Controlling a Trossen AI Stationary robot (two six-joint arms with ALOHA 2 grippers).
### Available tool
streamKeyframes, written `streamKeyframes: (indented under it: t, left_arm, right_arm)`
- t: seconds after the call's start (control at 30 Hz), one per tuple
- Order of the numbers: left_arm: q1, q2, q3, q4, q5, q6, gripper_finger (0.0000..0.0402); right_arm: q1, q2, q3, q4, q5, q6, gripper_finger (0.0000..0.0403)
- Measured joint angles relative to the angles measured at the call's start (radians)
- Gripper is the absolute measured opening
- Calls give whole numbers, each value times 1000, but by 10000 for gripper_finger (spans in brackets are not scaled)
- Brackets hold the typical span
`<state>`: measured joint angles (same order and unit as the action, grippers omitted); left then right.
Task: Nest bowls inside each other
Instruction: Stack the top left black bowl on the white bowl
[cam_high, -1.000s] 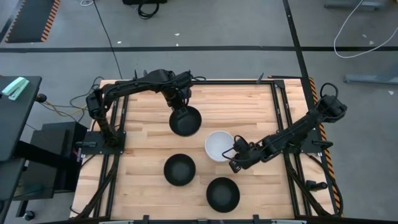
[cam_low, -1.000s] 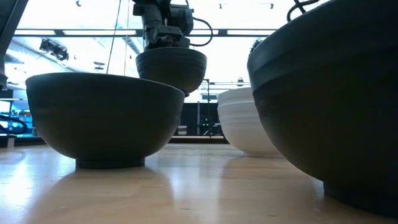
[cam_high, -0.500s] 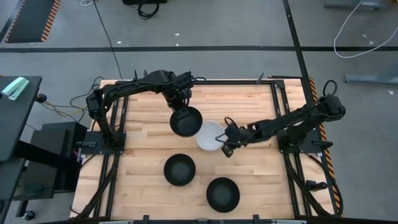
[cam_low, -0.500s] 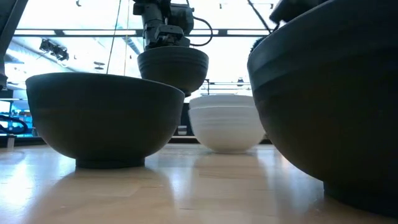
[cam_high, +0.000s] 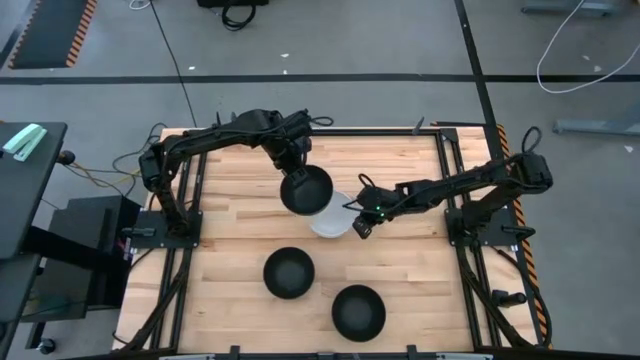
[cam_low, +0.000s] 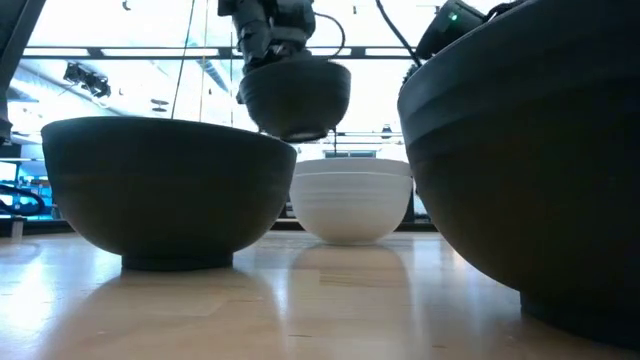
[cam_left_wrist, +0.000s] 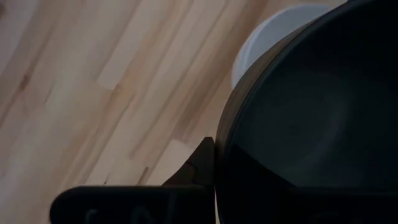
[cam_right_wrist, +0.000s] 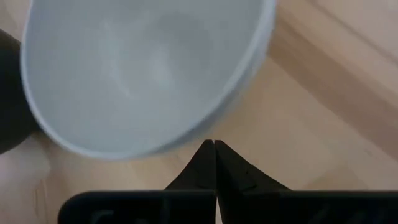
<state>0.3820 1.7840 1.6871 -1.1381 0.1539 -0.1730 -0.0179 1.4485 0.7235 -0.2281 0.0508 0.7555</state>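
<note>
Overhead, black bowl overlaps white bowl — level view shows it airborne.

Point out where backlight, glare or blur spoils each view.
Low view: bright windows behind turn the glossy black bowl on the left into a near silhouette, and the wooden table shows sheen. Right wrist view: the plain white bowl has a smeared rim. Left wrist view: the lifted black bowl fills the picture, soft-edged.
</note>
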Motion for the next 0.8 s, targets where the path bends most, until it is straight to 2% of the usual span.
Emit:
streamKeyframes:
  t: [0.3, 0.57, 0.8]
  left_arm:
    - [-29, 31, 124, 14, 9, -18, 10]
    - [-90, 173, 249, -15, 44, -16, 11]
    - [-100, 287, 333, -93, 43, 11, 10]
  right_arm:
    - [-12, -148, 0, -187, -1, 0, 0]
    - [7, -274, 0, -350, 3, 35, 0]
    - [90, -390, 0, -496, 31, 119, 0]
